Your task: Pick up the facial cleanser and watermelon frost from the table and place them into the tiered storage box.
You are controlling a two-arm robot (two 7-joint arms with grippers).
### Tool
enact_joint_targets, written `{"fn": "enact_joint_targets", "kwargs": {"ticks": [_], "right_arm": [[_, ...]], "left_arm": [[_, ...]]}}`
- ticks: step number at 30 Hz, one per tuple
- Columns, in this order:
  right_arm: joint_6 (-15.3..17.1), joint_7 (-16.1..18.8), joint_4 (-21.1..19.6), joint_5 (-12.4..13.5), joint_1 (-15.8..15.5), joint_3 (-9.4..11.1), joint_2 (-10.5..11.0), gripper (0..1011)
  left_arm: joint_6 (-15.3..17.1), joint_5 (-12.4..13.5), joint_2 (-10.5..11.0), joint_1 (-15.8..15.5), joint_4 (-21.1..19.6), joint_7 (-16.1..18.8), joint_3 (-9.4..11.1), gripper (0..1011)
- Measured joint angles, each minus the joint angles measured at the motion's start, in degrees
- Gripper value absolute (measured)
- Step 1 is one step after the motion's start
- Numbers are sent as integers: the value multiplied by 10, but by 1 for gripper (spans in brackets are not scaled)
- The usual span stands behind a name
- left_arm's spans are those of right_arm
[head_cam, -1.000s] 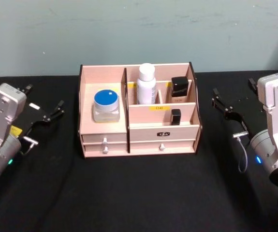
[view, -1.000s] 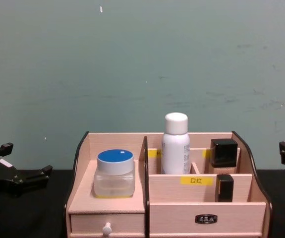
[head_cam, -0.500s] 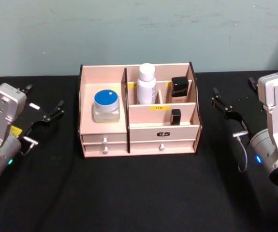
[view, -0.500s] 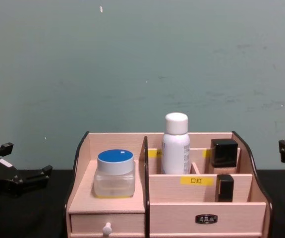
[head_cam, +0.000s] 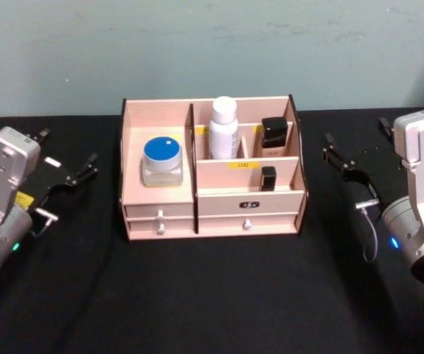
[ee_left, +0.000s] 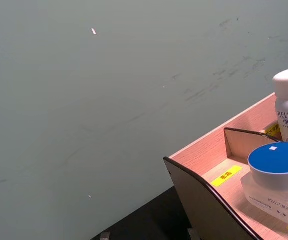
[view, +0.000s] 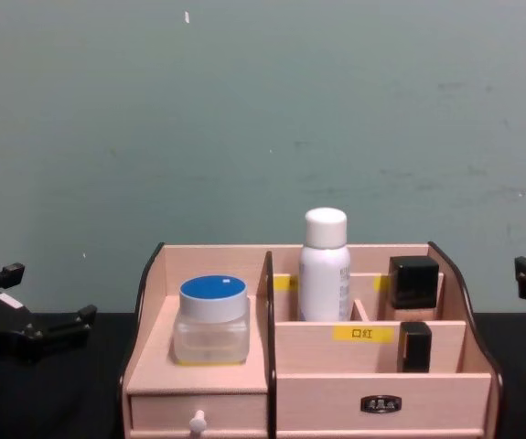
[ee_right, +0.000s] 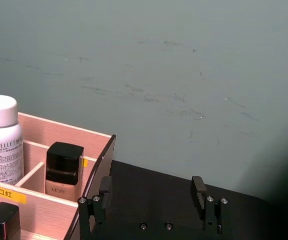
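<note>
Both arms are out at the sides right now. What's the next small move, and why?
Probably none: I'd hold both arms where they are. The white bottle, blue-lidded jar, black-capped bottle and small black tube already stand inside the tiered storage box. The left gripper and right gripper sit open beside it, holding nothing.

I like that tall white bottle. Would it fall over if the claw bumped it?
Probably easily: the white bottle is tall and narrow, rising above the tiered storage box. The compartment walls around its base might catch it. Its smooth sides look slippery to hold.
</note>
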Motion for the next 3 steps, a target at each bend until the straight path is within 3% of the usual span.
{"fn": "enact_joint_targets", "kwargs": {"ticks": [3], "right_arm": [[0,0,0,0,0,0,0,1003]], "left_arm": [[0,0,0,0,0,0,0,1001]]}}
